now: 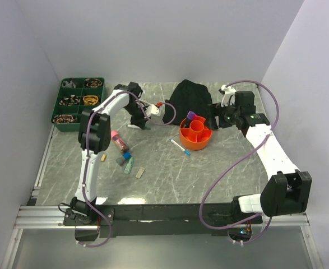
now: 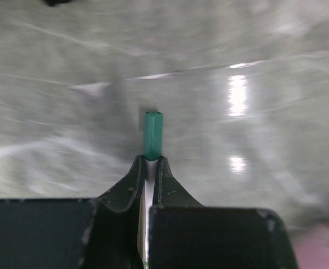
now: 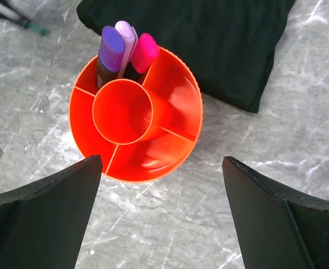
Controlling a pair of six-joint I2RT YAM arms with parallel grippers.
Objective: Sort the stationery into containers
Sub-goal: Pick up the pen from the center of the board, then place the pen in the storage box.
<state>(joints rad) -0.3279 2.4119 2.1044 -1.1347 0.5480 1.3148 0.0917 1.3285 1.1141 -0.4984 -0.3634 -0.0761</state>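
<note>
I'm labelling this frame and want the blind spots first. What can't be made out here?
Left wrist: most of the green-capped pen, hidden inside the shut left gripper; the table is blurred.
Top external: contents of the green tray, too small to name.
Right wrist: lower ends of the markers, hidden inside the orange tub.

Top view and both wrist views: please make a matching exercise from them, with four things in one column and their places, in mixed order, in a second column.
Things:
1. green-capped pen
2. dark purple marker
3. black cloth
4. green tray

Places:
a. far left corner of the table
b. standing in the orange tub
c. pinched in the shut left tool
d. just beyond the orange tub, on the far side from the arms

Pairs: 1-c, 2-b, 3-d, 4-a.
</note>
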